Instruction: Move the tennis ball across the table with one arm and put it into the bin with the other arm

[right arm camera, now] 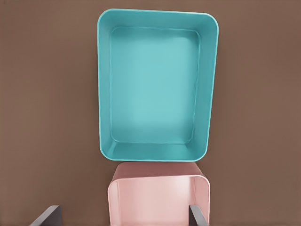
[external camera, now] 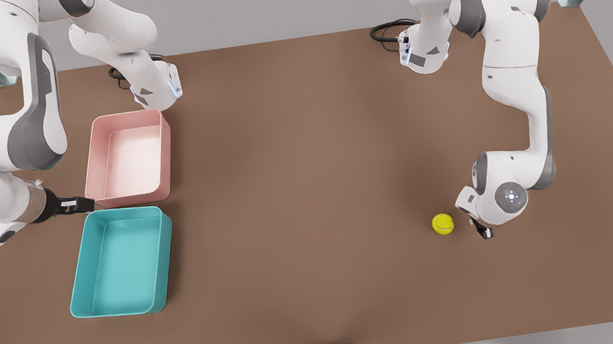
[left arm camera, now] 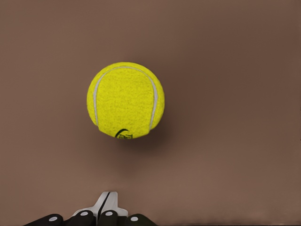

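The tennis ball (external camera: 443, 224) rests on the brown counter (external camera: 309, 195) toward the front view's right, its pale seam curving over the fuzzy yellow-green surface and a small dark mark at its lower edge in the left wrist view (left arm camera: 125, 100). The left gripper (external camera: 483, 230) hangs just beside the ball on the side toward the front view's right, close to the counter but apart from the ball. Its fingers (left arm camera: 107, 207) sit pressed together with only a thin line between them, and the ball lies ahead of their tips with bare counter all around it. Well apart from those fingers, across the counter toward the front view's left, stands the teal bin (external camera: 120, 261), a low-walled tub with rounded corners, and nothing lies inside it (right arm camera: 157, 84). A pink tub (external camera: 128, 158) of like shape stands just beside the bin's short end, the two nearly touching. The right gripper (external camera: 74, 205) hovers near the gap between the two tubs, at their edge toward the front view's left. Its fingers (right arm camera: 47, 215) are spread wide, with the pink tub (right arm camera: 158, 197) showing between them and the bin beyond.
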Robot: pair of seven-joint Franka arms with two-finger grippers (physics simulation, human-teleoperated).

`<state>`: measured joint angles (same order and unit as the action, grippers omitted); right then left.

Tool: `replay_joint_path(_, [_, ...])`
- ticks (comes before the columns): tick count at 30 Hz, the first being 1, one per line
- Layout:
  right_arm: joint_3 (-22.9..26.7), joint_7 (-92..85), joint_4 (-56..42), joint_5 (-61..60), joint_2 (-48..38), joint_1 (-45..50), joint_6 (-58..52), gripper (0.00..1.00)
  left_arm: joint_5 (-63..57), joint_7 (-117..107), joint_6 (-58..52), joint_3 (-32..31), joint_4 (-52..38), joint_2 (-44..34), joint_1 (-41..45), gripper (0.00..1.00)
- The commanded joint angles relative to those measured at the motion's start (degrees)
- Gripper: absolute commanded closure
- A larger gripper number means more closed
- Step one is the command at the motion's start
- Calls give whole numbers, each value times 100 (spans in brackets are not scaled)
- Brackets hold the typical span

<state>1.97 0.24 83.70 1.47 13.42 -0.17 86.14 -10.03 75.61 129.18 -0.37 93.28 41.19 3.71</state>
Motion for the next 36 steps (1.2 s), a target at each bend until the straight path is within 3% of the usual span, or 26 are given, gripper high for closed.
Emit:
replay_joint_path(1, [5,-6,-2,-6,-6,0,8,0,-131,2115,37,2,59,-5,7,79])
replay_joint_path(14, [5,-6,-2,-6,55,-9,17,0,300,1738,-25,-7,129,4,341,79])
replay_joint_path(18, [-4,-50,-2,-6,64,-35,17,0,396,-2049,63,2,-20,-110,1730,79])
replay_joint_path(19, [-4,-50,-2,-6,73,-35,17,0,1090,-2525,-33,2,-20,-286,1818,79])
replay_joint_path(21, [5,-50,-2,-15,73,-35,17,0,1275,-2517,-200,11,-20,-418,1563,79])
replay_joint_path(23, [5,-50,-2,-15,81,-35,17,0,1267,-3095,-1070,134,-91,-892,1229,79])
replay_joint_path(25, [-4,-50,-2,-15,81,-35,17,0,1170,-6601,-2774,160,-337,-1876,922,78])
replay_joint_path(26, [-4,-50,-2,-15,81,-35,17,0,459,-7007,-3802,134,-415,-2500,930,73])
replay_joint_path(28, [-4,-50,-2,-15,81,-35,17,0,827,-8226,-5516,11,-1575,-2712,518,62])
replay_joint_path(29, [-4,-50,-2,-15,81,-35,17,0,503,-8931,-5544,-297,-1594,-2844,456,0])
replay_joint_path(32, [-4,-50,-2,-15,81,-35,17,0,1108,-10336,-5518,37,-1637,-2844,218,0])
replay_joint_path(36, [-4,-50,-2,-15,82,-35,26,0,1188,-9372,-5579,28,-1602,-2747,-142,0])
